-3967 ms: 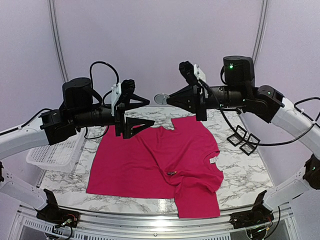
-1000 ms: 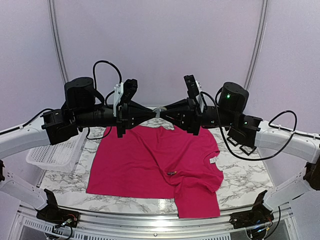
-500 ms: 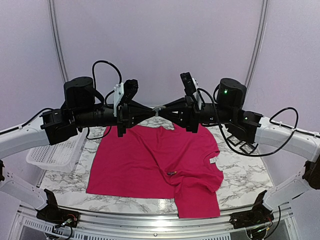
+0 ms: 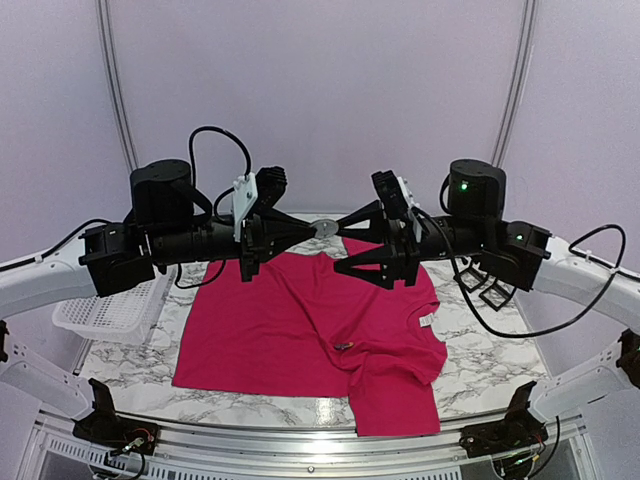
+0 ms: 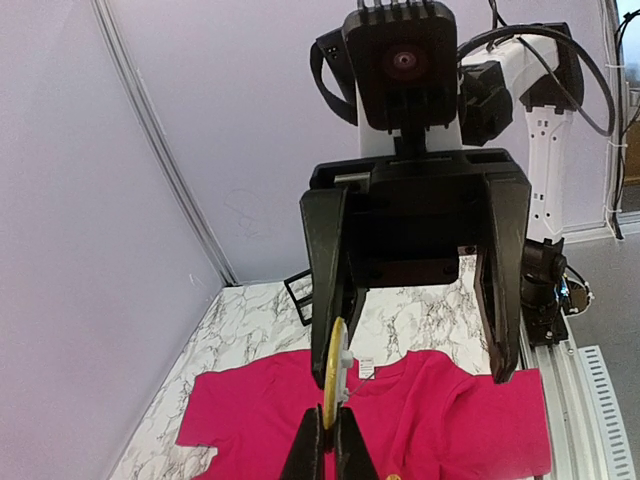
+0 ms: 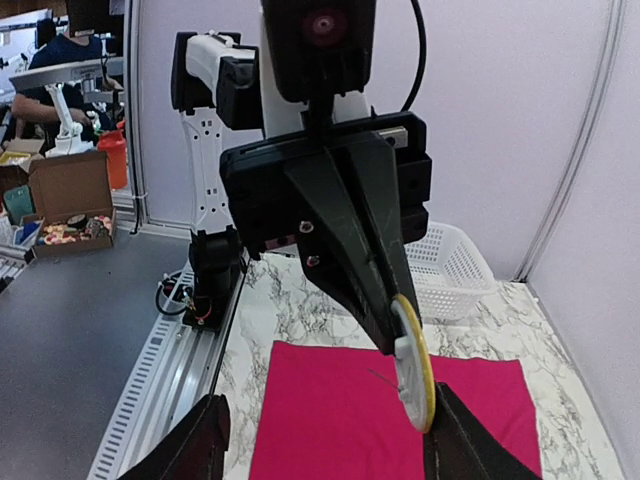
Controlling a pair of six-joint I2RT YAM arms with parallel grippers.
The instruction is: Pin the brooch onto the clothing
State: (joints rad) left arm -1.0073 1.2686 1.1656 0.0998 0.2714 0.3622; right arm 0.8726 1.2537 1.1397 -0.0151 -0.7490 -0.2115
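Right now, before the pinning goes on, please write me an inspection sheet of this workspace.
Surface: table with marble pattern.
Job's things: crimson T-shirt lying wrinkled on the table; brooch held in the air above it.
Clutter: white basket at the left edge; black frames at the right; small dark item on the shirt, unclear.
End effectors: left end effector shut on the brooch; right end effector open beside it.
Cables: black cable loop above the left arm, hanging free.
Surroundings: lilac walls; a person beyond the rig.

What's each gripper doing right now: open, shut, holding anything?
Left gripper: closed, pinching the brooch by its edge.
Right gripper: open, gripping nothing; the brooch is at the tip of one finger.
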